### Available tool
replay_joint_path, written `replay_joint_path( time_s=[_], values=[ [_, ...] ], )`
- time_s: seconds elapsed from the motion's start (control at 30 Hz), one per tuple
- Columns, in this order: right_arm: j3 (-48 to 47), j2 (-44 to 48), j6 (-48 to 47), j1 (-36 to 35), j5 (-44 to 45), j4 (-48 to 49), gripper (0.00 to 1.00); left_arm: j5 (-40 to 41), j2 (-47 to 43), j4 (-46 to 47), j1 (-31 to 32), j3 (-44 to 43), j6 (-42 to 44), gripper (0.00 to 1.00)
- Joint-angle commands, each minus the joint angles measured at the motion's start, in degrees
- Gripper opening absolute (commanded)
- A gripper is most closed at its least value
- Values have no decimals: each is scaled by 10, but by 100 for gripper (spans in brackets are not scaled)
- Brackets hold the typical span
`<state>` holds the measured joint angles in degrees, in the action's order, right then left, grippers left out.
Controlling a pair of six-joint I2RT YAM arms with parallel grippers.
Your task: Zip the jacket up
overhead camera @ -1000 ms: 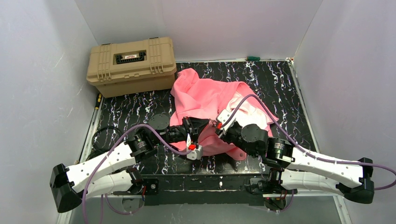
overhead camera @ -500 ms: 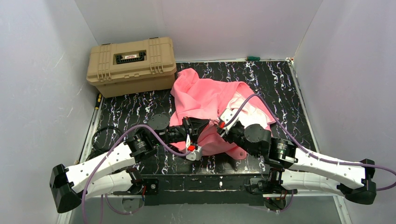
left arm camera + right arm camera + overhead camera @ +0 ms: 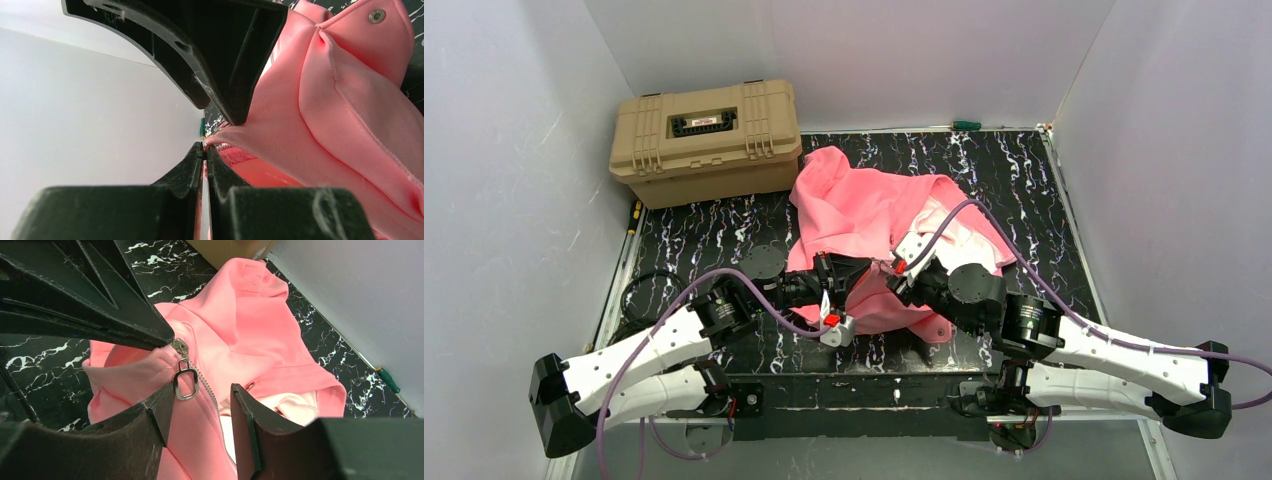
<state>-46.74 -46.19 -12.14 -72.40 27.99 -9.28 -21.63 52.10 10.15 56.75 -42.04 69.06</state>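
My left end effector (image 3: pixel 205 152) pinches the front edge of the crumpled salmon-pink jacket (image 3: pixel 240 330); my right end effector (image 3: pixel 201 396) is spread around its silver zipper pull (image 3: pixel 185 378).

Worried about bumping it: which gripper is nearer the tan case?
Left. The left gripper grips the jacket on the side toward the tan case; the right gripper meets it from farther right.
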Motion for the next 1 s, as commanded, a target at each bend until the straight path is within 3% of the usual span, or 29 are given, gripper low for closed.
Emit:
replay_joint_path(
  time_s=[0.0,0.47,0.73,0.97],
  values=[
    [-33,5,-1,-2,11,11,54,-16,-17,11,1,-2,6,0],
    [-34,13,-7,-2,21,8,52,-20,-16,7,1,-4,8,0],
    [-20,-1,15,-2,-10,15,44,-18,-15,7,1,-7,10,0],
    [-19,-12,6,-2,4,39,49,-18,-17,7,1,-8,12,0]
  ],
)
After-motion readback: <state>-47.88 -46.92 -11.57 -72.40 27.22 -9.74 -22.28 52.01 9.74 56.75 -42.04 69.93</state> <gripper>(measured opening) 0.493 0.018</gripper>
